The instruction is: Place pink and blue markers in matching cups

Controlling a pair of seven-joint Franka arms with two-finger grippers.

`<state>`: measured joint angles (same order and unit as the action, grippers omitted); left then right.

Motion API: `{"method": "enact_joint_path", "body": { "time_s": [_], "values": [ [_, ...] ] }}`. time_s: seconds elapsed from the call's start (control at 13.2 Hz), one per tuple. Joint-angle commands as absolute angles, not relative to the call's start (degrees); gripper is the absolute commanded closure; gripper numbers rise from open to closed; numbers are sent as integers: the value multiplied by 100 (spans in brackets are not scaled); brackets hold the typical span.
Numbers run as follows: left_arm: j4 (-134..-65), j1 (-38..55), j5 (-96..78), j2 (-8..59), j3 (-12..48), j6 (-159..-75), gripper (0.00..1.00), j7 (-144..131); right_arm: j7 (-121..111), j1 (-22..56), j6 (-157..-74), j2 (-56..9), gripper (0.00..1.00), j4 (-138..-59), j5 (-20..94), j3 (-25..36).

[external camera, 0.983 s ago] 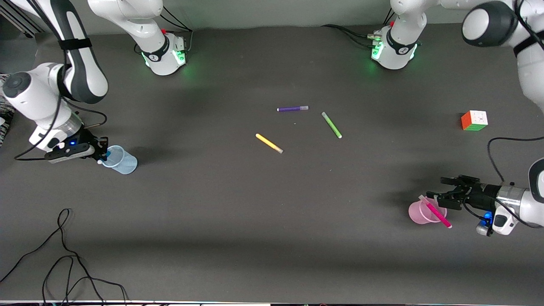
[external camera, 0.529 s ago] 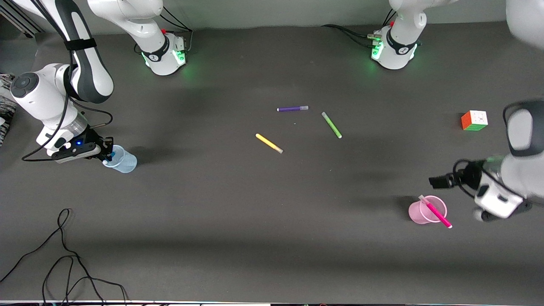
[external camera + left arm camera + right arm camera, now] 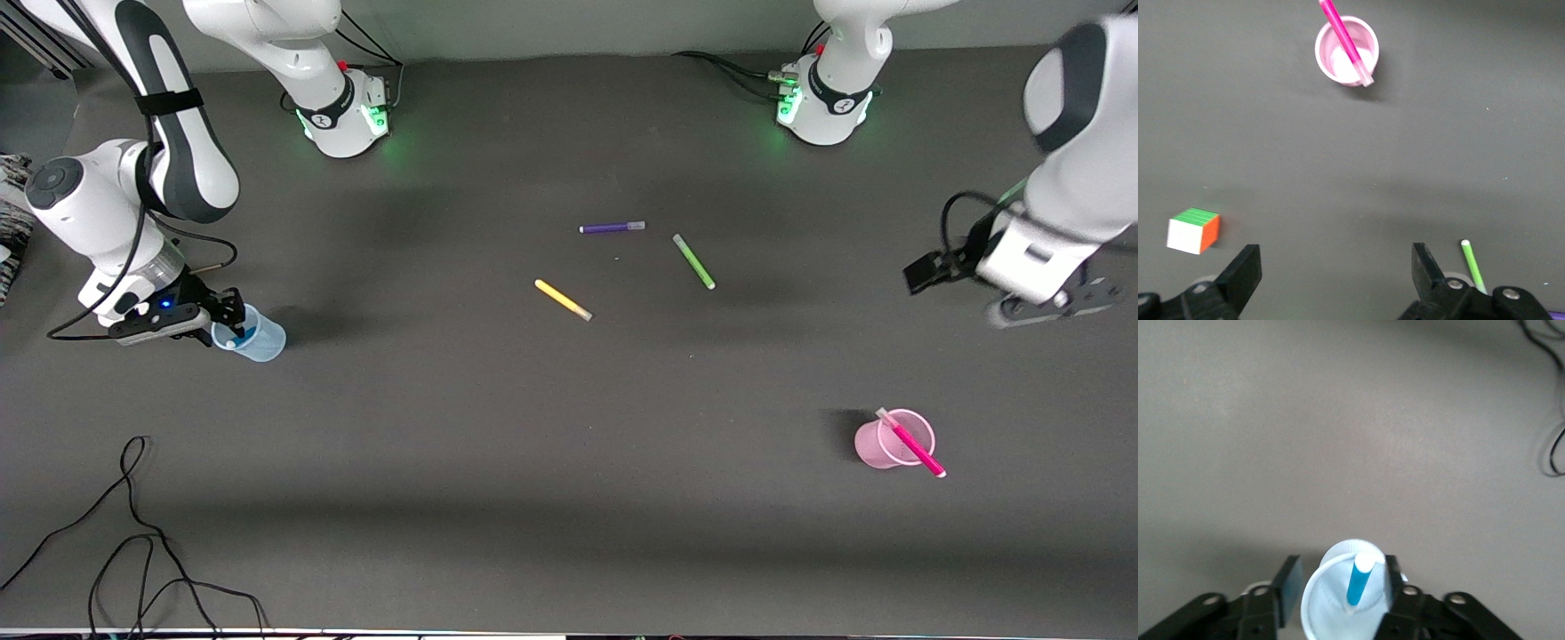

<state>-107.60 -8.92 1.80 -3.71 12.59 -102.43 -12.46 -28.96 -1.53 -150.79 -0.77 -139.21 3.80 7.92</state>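
Between our right gripper's [image 3: 1338, 587] spread fingers stands the blue cup [image 3: 1345, 597], the blue marker [image 3: 1359, 579] upright inside it. Our left gripper [image 3: 1335, 277] hovers unclenched and empty, well apart from the pink cup [image 3: 1346, 50], which holds the leaning pink marker [image 3: 1345, 40].

Five markers in all: one pink marker [image 3: 911, 444], one blue marker [image 3: 1359, 579], one purple [image 3: 612, 228], one green [image 3: 693, 261] and one yellow [image 3: 563, 300]. Two plastic cups: one pink cup [image 3: 869, 449], one blue cup [image 3: 262, 342]. One puzzle cube [image 3: 1193, 231]. Two robot arms.
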Motion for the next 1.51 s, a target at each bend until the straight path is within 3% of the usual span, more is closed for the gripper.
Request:
{"method": "enact_joint_path", "body": {
  "time_s": [0.0,0.15,0.45,0.83,0.98,1.44],
  "values": [
    [-10838,-879,255,-703,994,-10319,0,-661,-2806,-114,-13604,35,0,-13056,545,783],
    [-10479,-879,264,-642,897,-10135,0,-247,-2209,-88,-12013,-26,0,-12037,545,643],
    [-9933,-879,447,-536,896,-9678,0,-202,-1030,-97,-10655,622,0,-11365,466,167],
    [-9800,-879,458,-475,905,-9562,0,-176,-906,-97,-10109,1538,0,-11155,264,-26],
    [-9572,-870,422,-282,835,-9414,0,-158,-600,-97,-9547,1529,0,-10821,264,-26],
    [-9536,-870,466,-290,844,-9316,0,-150,-439,-105,-9510,1293,0,-10652,167,-105]
  ]
}}
